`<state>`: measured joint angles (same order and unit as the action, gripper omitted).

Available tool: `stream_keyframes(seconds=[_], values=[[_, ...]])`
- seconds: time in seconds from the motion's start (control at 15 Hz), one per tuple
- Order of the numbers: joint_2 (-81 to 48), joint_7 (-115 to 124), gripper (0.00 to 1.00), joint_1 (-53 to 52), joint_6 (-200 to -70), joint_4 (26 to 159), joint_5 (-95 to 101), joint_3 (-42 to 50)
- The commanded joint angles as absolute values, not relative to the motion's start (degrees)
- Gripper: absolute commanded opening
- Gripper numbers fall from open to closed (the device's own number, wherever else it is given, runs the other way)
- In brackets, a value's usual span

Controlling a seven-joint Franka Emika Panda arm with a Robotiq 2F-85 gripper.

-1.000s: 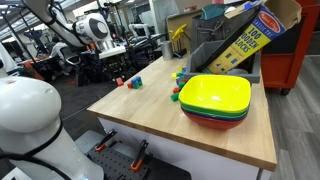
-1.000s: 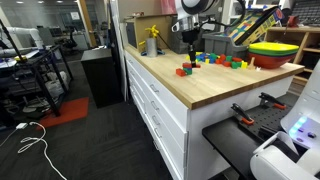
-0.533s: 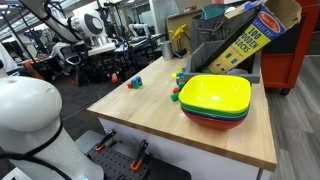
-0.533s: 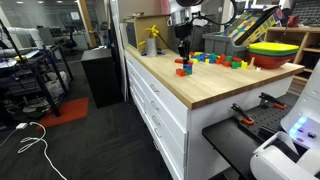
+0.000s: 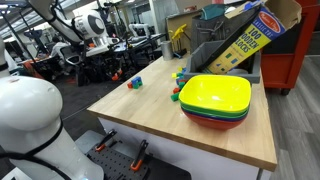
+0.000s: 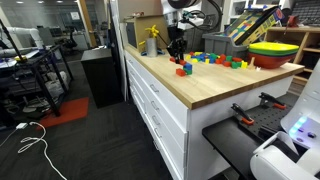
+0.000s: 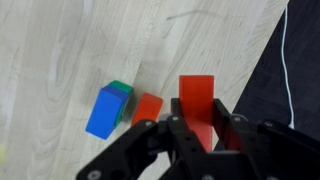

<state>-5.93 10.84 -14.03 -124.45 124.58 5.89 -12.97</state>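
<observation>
In the wrist view my gripper (image 7: 198,124) is shut on an upright red block (image 7: 197,95) and holds it above the wooden tabletop (image 7: 60,50), near its edge. Just beside it on the table lie a smaller red block (image 7: 147,107), a blue block (image 7: 103,112) and a green block (image 7: 121,89), the last two touching. In an exterior view the gripper (image 6: 177,48) hangs over this small cluster (image 6: 183,70) near the table's corner. The same cluster also shows in an exterior view (image 5: 134,82).
A stack of yellow, green and red bowls (image 5: 215,98) (image 6: 272,50) stands on the table. Several loose coloured blocks (image 6: 220,60) lie between the bowls and the gripper. A cardboard blocks box (image 5: 245,40) and a yellow object (image 6: 152,40) stand behind. The dark floor lies beyond the table edge.
The gripper has moved sideways towards the table's corner and risen a little with the red block in it. The blocks on the table have not moved.
</observation>
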Motion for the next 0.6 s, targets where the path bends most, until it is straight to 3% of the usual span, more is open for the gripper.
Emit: stream_keyframes(seconds=[0.0,0.53], values=[[-11.0,19.8,0.08,-14.0,-122.5,119.0,7.4,-11.2],[-19.0,28.7,0.08,-13.9,-121.2,111.9,5.8,-6.1]])
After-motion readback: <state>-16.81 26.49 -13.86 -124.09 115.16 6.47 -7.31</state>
